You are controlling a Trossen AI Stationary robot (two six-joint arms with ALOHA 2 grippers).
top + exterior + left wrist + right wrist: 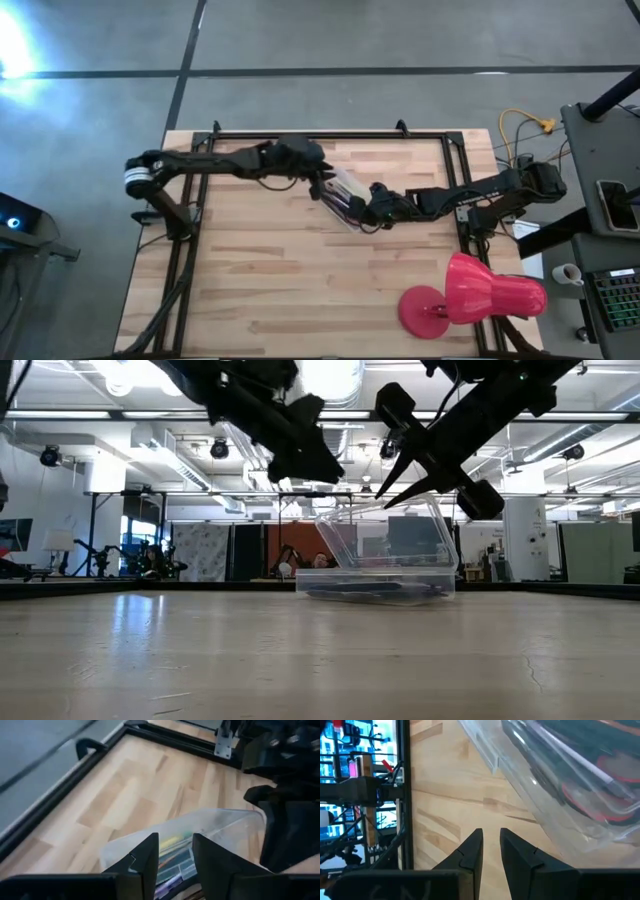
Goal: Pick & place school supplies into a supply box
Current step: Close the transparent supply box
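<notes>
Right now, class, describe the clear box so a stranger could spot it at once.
Start at the wooden table and go to the middle of its far half, where both arms meet. Between the left claw and right claw sits the clear box, lid up, pens inside. It is see-through, unlike the big pink lamp near the corner.

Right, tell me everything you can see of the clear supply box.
The supply box is a clear plastic tray with rounded corners and a hinged lid standing open at a tilt. It sits on the wooden table, near the middle of its far half, between the two grippers. Inside lie pens, green and yellow among them, and red-handled scissors. No fingers visibly touch it.
</notes>
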